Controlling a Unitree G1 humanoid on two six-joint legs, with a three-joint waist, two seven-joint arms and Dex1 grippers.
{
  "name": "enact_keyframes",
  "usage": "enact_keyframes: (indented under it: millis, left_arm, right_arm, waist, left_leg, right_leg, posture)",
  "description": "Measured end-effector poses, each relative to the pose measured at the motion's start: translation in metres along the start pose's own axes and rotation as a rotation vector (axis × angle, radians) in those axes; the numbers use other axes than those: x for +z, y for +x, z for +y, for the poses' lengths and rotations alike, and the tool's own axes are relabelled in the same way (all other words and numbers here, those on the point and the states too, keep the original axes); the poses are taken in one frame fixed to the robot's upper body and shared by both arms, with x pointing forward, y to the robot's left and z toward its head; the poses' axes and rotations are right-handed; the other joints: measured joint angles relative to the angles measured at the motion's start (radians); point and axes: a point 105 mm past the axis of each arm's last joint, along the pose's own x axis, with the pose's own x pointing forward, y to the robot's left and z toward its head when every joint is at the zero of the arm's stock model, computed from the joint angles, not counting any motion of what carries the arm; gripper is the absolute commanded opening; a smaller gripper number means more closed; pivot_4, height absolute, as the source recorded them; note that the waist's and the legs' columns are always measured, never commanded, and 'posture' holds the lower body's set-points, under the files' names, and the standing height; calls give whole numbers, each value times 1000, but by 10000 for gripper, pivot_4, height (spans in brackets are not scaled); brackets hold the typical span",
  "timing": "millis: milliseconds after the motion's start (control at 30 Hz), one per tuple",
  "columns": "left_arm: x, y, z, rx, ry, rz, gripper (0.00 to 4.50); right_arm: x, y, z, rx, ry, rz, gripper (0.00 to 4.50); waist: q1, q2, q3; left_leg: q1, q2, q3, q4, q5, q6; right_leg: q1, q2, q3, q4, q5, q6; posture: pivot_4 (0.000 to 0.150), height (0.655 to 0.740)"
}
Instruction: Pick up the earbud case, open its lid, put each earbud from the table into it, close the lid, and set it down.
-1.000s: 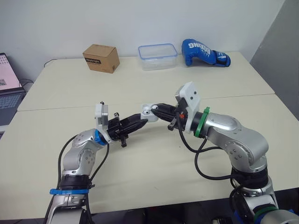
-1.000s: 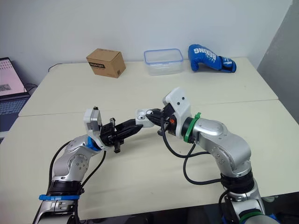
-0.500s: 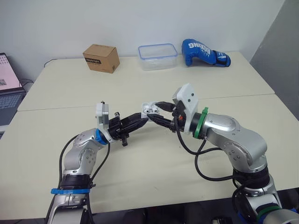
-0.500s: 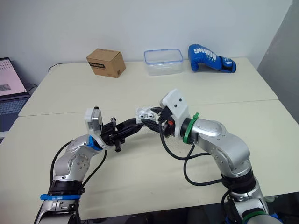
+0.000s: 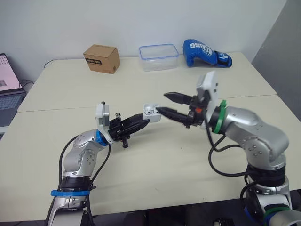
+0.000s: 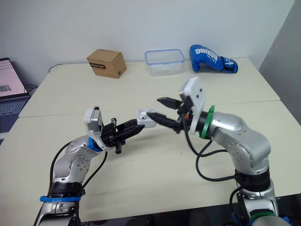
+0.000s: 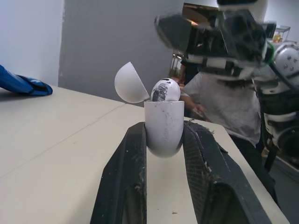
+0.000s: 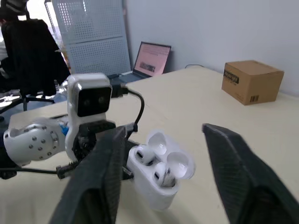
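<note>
The white earbud case (image 5: 150,112) hangs above the table's middle with my left gripper (image 5: 143,120) shut on its body. Its lid stands open. In the right wrist view, two white earbuds (image 8: 142,154) sit in the case (image 8: 159,170). In the left wrist view, one earbud (image 7: 164,90) pokes up out of the case (image 7: 163,126) between my black fingers (image 7: 124,177). My right gripper (image 5: 162,103) is open just to the right of the case. Its fingers are wide apart and hold nothing, and the lower fingertip is close to the lid.
At the table's far side stand a cardboard box (image 5: 101,58), a clear plastic container (image 5: 159,57) and a blue boxing glove (image 5: 206,53). A laptop (image 5: 7,80) sits off the left edge. A person (image 7: 219,107) sits beyond the table in the left wrist view.
My right gripper has pulled back to the right, away from the case, and opened wide. The case stays in my left gripper with its lid open.
</note>
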Motion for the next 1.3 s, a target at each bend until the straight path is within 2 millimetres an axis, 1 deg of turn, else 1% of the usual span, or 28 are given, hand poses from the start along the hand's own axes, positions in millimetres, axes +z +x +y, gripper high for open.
enact_keyframes:
  millis: [67,133,167,267,333,500,600,700,800,900,1067,1300]
  left_arm:
    - [0,0,-1,-7,-2,-1,7501]
    - [1,0,-2,-21,-7,-6,7501]
    - [1,0,-3,-25,-9,-8,7501]
    - [2,1,-3,-30,-22,-9,7501]
    - [2,1,-3,-34,-24,-12,7501]
    - [3,4,-5,-50,-37,-13,7501]
    - [3,5,-6,-57,-40,-12,7501]
    - [4,7,-8,-66,-47,-7,7501]
    - [3,7,-9,-71,-61,-1,7501]
    - [2,8,-10,-76,-70,3,7501]
    - [1,8,-11,-84,-81,7,7501]
    - [1,8,-11,-83,-82,7,7501]
  right_arm:
    - [7,0,-12,-21,-16,4,10605]
    - [1,-1,-23,-44,-12,40,2960]
    - [-3,-1,-27,-52,-8,58,422]
    - [-24,-1,-36,-43,-15,149,422]
    - [-34,0,-39,-31,-21,187,422]
    - [-60,11,-45,24,-87,281,422]
    - [-67,18,-44,55,-103,288,422]
    - [-65,28,-38,97,-122,261,422]
    - [-57,40,-32,132,-155,223,422]
    - [-52,46,-27,164,-163,197,422]
    - [-51,45,-24,188,-180,200,422]
    - [-47,40,-14,230,-211,200,422]
  waist:
    - [0,0,0]
    - [-1,0,0]
    - [-1,0,0]
    - [-1,0,0]
    - [-1,0,0]
    - [-3,0,0]
    - [-3,0,0]
    - [-3,0,0]
    - [-3,0,0]
    - [-3,0,0]
    - [-2,0,0]
    - [-1,0,0]
  left_leg:
    - [0,0,0,0,0,0]
    - [0,0,1,0,0,0]
    - [0,0,1,0,0,0]
    - [0,0,1,0,0,0]
    - [0,0,1,0,0,0]
    - [0,0,1,0,0,0]
    - [0,0,1,0,0,0]
    - [0,0,1,0,0,0]
    - [0,0,1,0,0,0]
    - [0,0,0,0,0,0]
    - [0,0,0,0,0,0]
    - [0,0,0,0,0,0]
  right_leg:
    - [0,0,0,0,0,0]
    - [0,0,0,-1,0,0]
    - [0,0,0,-1,0,0]
    - [0,0,1,-1,0,0]
    - [0,0,0,-1,0,0]
    - [0,0,0,-1,0,0]
    - [0,0,0,-1,0,0]
    - [0,0,0,-1,0,0]
    - [0,0,0,-1,0,0]
    - [0,0,0,-1,0,0]
    - [0,0,0,-1,0,0]
    - [0,0,0,-1,0,0]
  posture:
    - [1500,7307]
    - [1500,7307]
    - [1500,7307]
    - [1500,7307]
    - [1500,7307]
    - [1500,7307]
    - [1500,7307]
    - [1500,7307]
    - [1500,7307]
    - [1500,7307]
    - [1500,7307]
    - [1500,7307]
